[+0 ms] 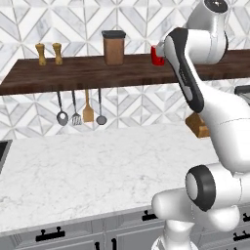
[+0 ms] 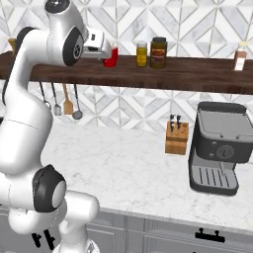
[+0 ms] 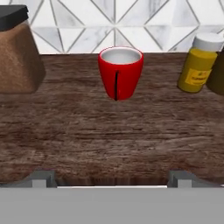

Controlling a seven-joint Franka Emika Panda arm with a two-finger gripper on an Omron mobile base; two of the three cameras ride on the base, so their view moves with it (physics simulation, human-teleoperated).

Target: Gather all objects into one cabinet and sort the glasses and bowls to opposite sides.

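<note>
A red mug [image 3: 120, 72] with a white inside stands upright on the dark wooden shelf [image 3: 109, 131], its thin handle turned toward the hand camera. My gripper [image 3: 112, 178] is open and level with the shelf's front edge, a short way from the mug, with nothing between its fingers. From the right base view the gripper [image 2: 105, 51] sits just left of the mug [image 2: 111, 57]. The arm covers part of the mug [image 1: 156, 56] in the left base view. The cabinet, the glasses and the bowls are out of view.
A brown canister [image 3: 18, 54] stands left of the mug and a yellow spice jar [image 3: 199, 64] right of it, beside a dark jar [image 2: 158, 52]. Utensils [image 1: 80, 111] hang under the shelf. A knife block [image 2: 176, 136] and coffee machine [image 2: 220, 148] stand on the marble counter [image 1: 88, 166].
</note>
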